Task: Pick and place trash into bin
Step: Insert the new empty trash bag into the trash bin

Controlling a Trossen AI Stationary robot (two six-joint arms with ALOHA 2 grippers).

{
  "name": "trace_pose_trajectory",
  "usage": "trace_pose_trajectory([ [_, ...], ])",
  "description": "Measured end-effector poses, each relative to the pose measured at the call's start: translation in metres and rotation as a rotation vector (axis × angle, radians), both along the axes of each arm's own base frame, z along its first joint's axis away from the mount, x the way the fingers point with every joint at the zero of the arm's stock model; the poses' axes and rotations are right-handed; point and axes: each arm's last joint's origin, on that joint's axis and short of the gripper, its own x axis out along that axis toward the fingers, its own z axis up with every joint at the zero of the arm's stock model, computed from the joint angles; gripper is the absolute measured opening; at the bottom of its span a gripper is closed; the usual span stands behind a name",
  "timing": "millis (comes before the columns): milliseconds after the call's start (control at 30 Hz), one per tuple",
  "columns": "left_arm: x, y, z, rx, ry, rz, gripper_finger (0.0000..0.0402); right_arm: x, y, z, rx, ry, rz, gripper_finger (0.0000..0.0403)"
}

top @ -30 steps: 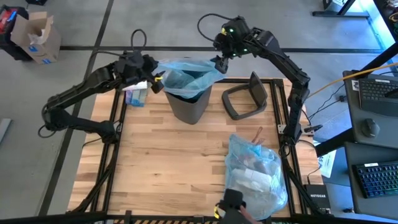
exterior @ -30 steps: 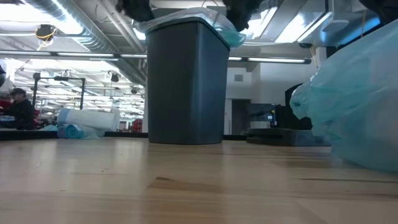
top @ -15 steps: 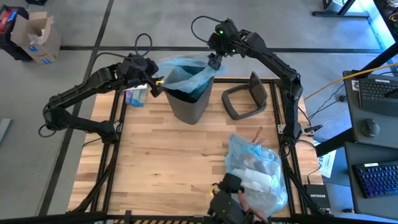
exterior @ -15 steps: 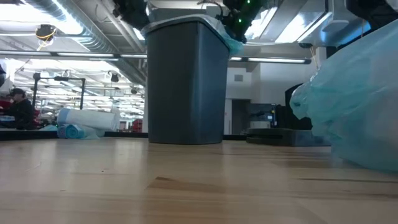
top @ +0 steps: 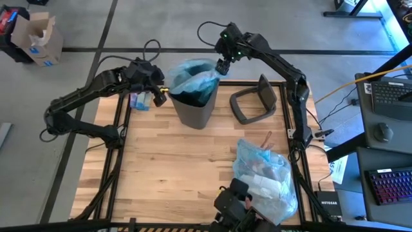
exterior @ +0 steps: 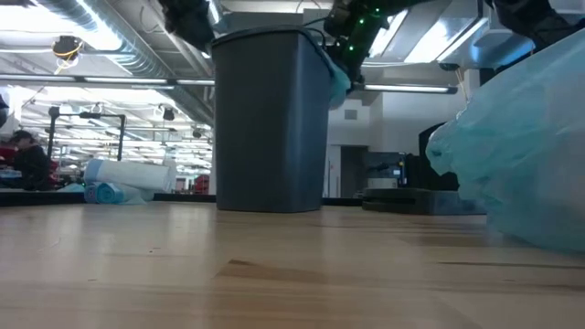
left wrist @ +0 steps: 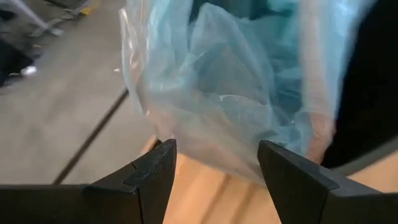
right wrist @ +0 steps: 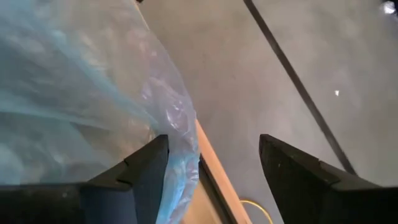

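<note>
**Both pincers working at the liner on the bin's rim**

The bin is standing upright at the far middle of the wooden surface, with its light blue liner bag bunching up above the rim. The left pincer is hovering just beside the rim's left edge, its fingers spread with the liner film lying in front of them; nothing is visibly pinched between them. The right pincer is reaching in at the rim's far right corner, its fingers also spread, with a fold of liner draping against one of them. In the low view the liner is hanging down over the bin's right upper edge.

The grey lid is lying on the surface just right of the bin. A filled light blue bag of trash is sitting near the front right of the surface, well apart from the bin.
</note>
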Motion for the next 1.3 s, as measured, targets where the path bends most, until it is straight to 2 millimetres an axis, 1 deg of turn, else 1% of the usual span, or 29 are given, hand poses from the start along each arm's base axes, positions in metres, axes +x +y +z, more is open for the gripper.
trace_pose_trajectory([
  [67, -0.002, -0.003, 0.0, -0.025, 0.005, -0.028, 0.0223, 0.0, -0.002, -0.002, 0.003, 0.006, -0.005, 0.0243],
  [167, -0.006, -0.009, 0.008, -0.057, -0.045, -0.087, 0.0223, 0.001, -0.002, -0.003, -0.004, 0.015, -0.01, 0.0243],
  [300, -0.012, -0.012, 0.016, -0.05, -0.103, -0.096, 0.0223, 0.0, -0.002, -0.001, -0.021, 0.014, -0.014, 0.0243],
  [433, -0.013, -0.015, 0.015, -0.118, -0.131, -0.148, 0.0223, 0.001, -0.001, -0.001, -0.022, 0.021, -0.005, 0.0243],
  [500, -0.013, -0.016, 0.012, -0.144, -0.121, -0.164, 0.0223, -0.002, 0.002, 0.004, -0.025, 0.016, 0.002, 0.0243],
  [567, -0.013, -0.016, 0.004, -0.168, -0.097, -0.161, 0.0223, -0.008, 0.006, 0.015, -0.041, -0.009, -0.001, 0.0243],
  [667, -0.011, -0.015, -0.004, -0.191, -0.077, -0.149, 0.0223, -0.02, 0.016, 0.037, -0.083, -0.043, 0.013, 0.0243],
  [833, -0.008, -0.017, -0.005, -0.182, -0.089, -0.165, 0.0223, -0.039, 0.032, 0.067, -0.152, -0.085, 0.055, 0.0243],
  [867, -0.008, -0.018, -0.005, -0.179, -0.091, -0.173, 0.0223, -0.042, 0.036, 0.072, -0.158, -0.102, 0.085, 0.0243],
  [967, -0.008, -0.02, -0.003, -0.157, -0.103, -0.197, 0.0223, -0.046, 0.048, 0.085, -0.118, -0.208, 0.246, 0.0243],
  [1033, -0.008, -0.021, -0.002, -0.146, -0.099, -0.209, 0.0223, -0.041, 0.057, 0.088, -0.065, -0.283, 0.382, 0.0243],
  [1100, -0.008, -0.021, -0.002, -0.139, -0.094, -0.216, 0.0223, -0.034, 0.066, 0.088, -0.05, -0.317, 0.485, 0.0243],
  [1300, -0.008, -0.021, -0.002, -0.131, -0.087, -0.224, 0.0223, -0.003, 0.088, 0.078, -0.108, -0.287, 0.614, 0.0243],
])
